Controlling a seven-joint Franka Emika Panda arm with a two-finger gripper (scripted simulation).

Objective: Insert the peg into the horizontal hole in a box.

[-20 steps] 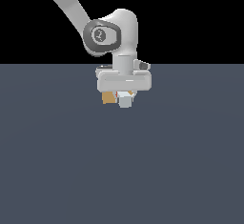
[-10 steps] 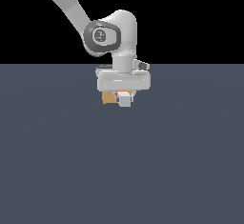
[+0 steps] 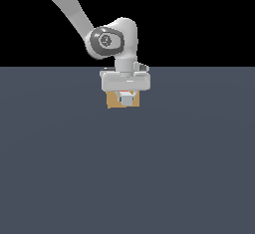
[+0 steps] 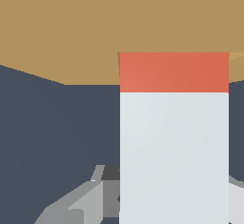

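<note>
I have the pincer [image 3: 126, 98] clenched on the peg [image 4: 174, 142], low over the grey tabletop [image 3: 127, 168] and pressed close against the box [image 3: 113, 102]. The wrist view shows the peg's long axis running straight out ahead of the pincer and into the tan face of the box [image 4: 62, 27], orange-red end leading and the pale length trailing back toward the fingers [image 4: 81, 204]. Only a short band of that orange-red end is visible before the box takes it in, so by my reading the tip is already seated in the hole, whose dark opening the peg itself covers. The whole coming move turns on that one line: the box lies dead ahead of the pincer along the peg's axis, and I judge a straight push forward, with no sideways drift, is what remains. In the exterior view the arm's hand hides most of the box and only a sliver of peg [image 3: 126, 100] shows beneath it. I can read no brand, label or writing on peg, box or tabletop; a round emblem on the arm's joint [image 3: 105, 41] is too blurred to make out.
</note>
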